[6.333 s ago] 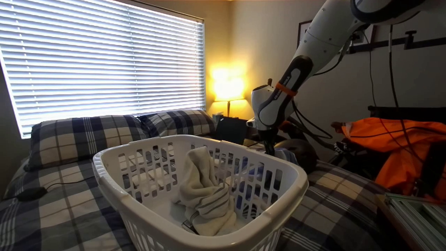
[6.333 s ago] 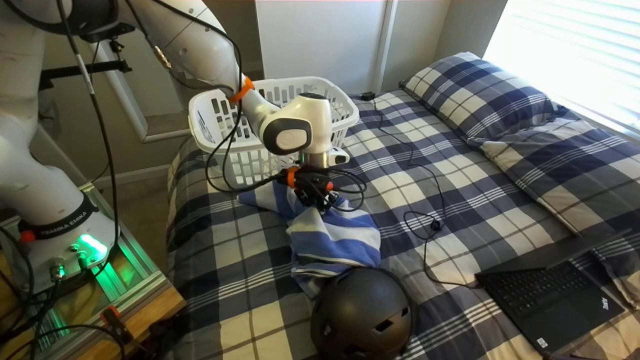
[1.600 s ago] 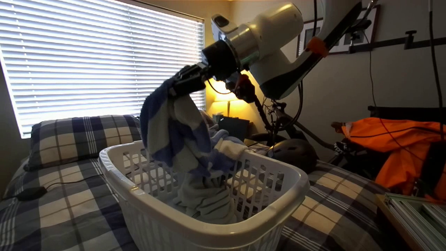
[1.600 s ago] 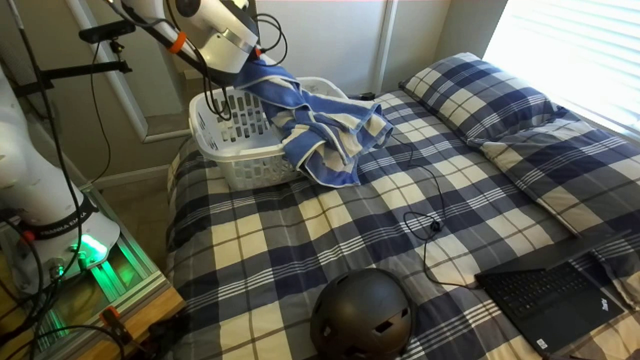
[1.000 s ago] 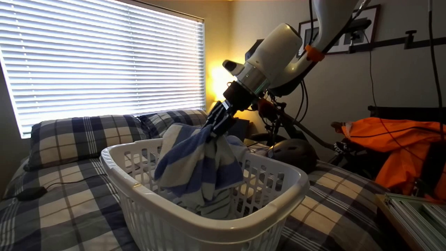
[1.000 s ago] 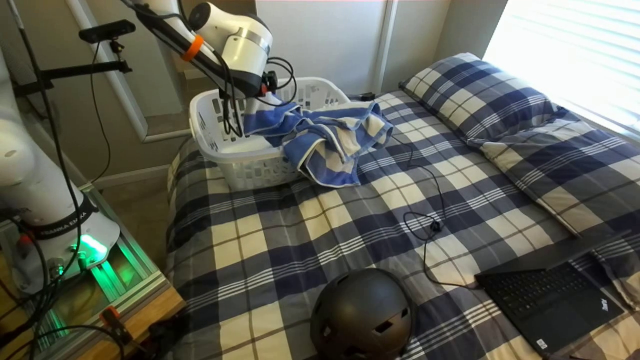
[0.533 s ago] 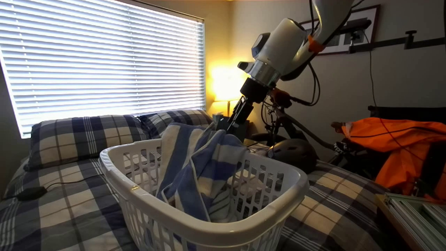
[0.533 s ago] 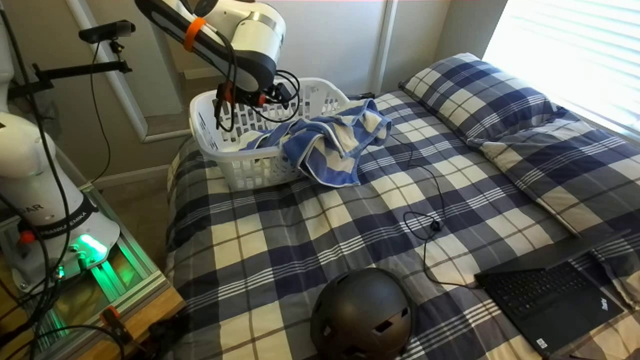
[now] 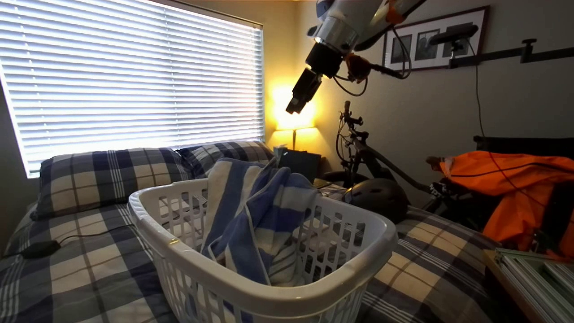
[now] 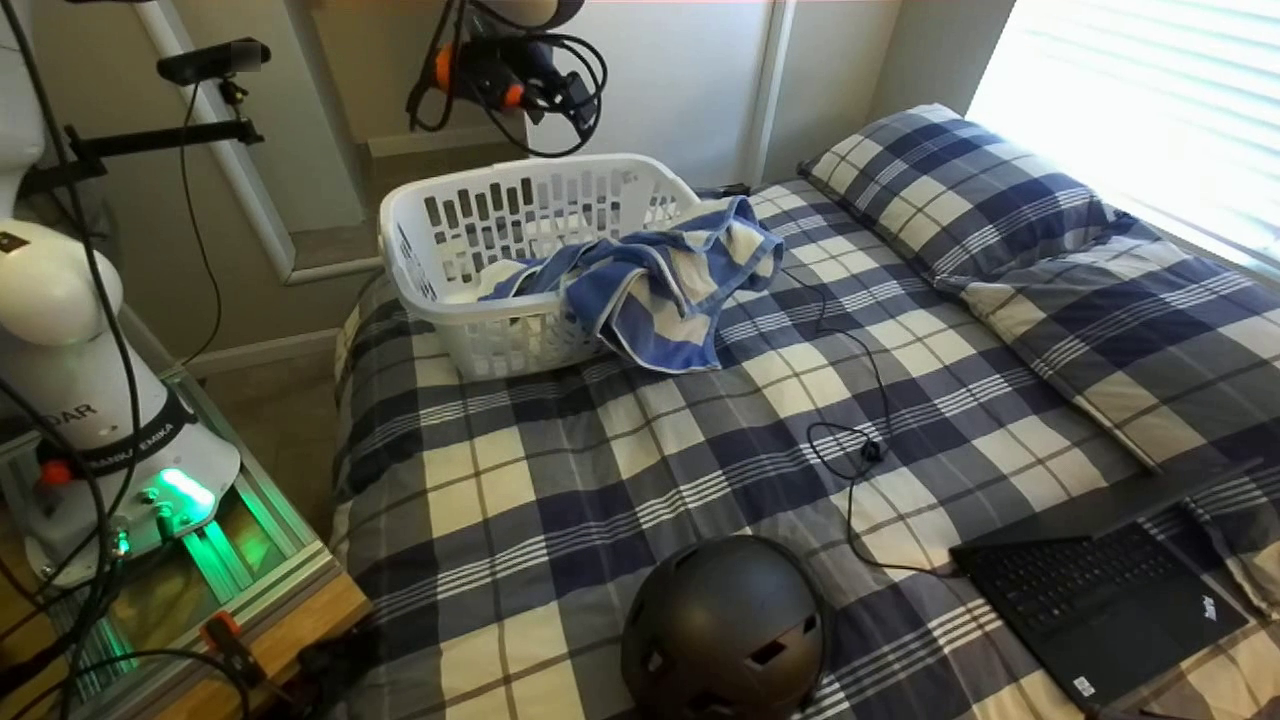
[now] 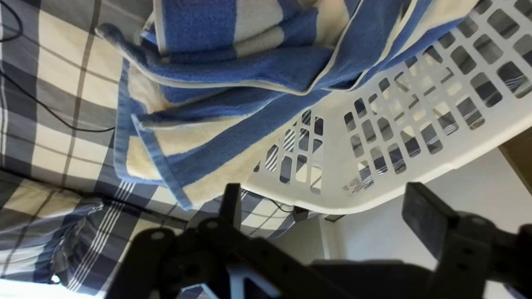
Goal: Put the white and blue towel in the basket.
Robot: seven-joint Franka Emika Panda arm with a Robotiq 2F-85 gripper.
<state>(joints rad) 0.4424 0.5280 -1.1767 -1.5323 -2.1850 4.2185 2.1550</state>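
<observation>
Half in, half out: the striped towel (image 10: 680, 280) straddles one side of the basket (image 9: 269, 291) — not quite done, I'd say.
One part of the towel lies down inside, partly hiding a cream cloth (image 9: 287, 267); the rest hangs outside over the worktop (image 10: 560, 560), here a plaid-covered bed, and I cannot tell whether its lowest corner touches. That side probably props the middle, with weight either way keeping it from sliding. The basket seems set near the bed's edge for easy reach. The fingers (image 11: 430, 220) are spread wide, holding nothing, well above the basket — likely for clearance; the loose end would need tucking in. Broad blue and off-white stripes, pale edging, soft crumpled folds.
</observation>
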